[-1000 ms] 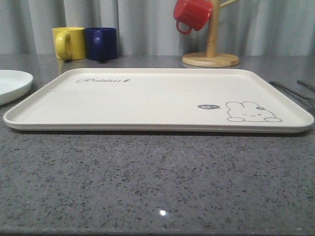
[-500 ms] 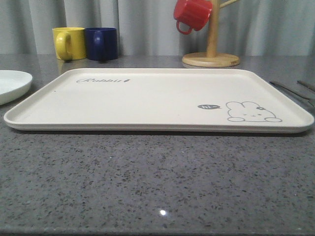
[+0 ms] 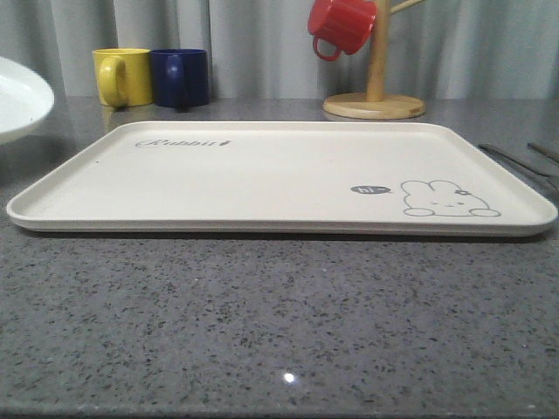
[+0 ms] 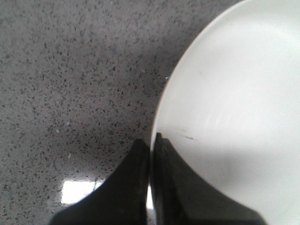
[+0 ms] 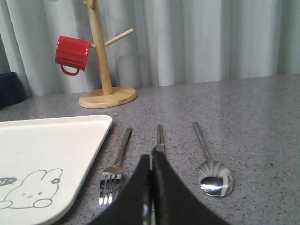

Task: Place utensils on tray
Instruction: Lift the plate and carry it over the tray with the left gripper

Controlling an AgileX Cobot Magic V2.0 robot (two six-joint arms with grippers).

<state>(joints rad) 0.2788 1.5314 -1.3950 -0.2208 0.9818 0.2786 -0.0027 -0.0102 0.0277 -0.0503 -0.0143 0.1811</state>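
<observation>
Nearest in the right wrist view, the right gripper has its two dark fingers pressed together with only a thin seam between them; a single metal utensil, likely a knife, runs straight out from under the tips, but the gripper is not holding it. Just beside it lie the fork, tines toward the gripper, and on the other side the spoon, bowl toward the gripper. All three lie on the grey countertop parallel to one another, long axes pointing away from the gripper toward the curtain, and all are off the tray, whose rounded corner sits just beside the fork. So the right arm is the nearer one, but it is still and empty, and the move under way is the left arm lifting the white plate. In the left wrist view the left gripper is clamped on the rim of the white plate, which in the front view floats clear of the counter at the tray's left. Farther back stand the yellow mug, blue mug and the wooden mug tree with its red mug.
</observation>
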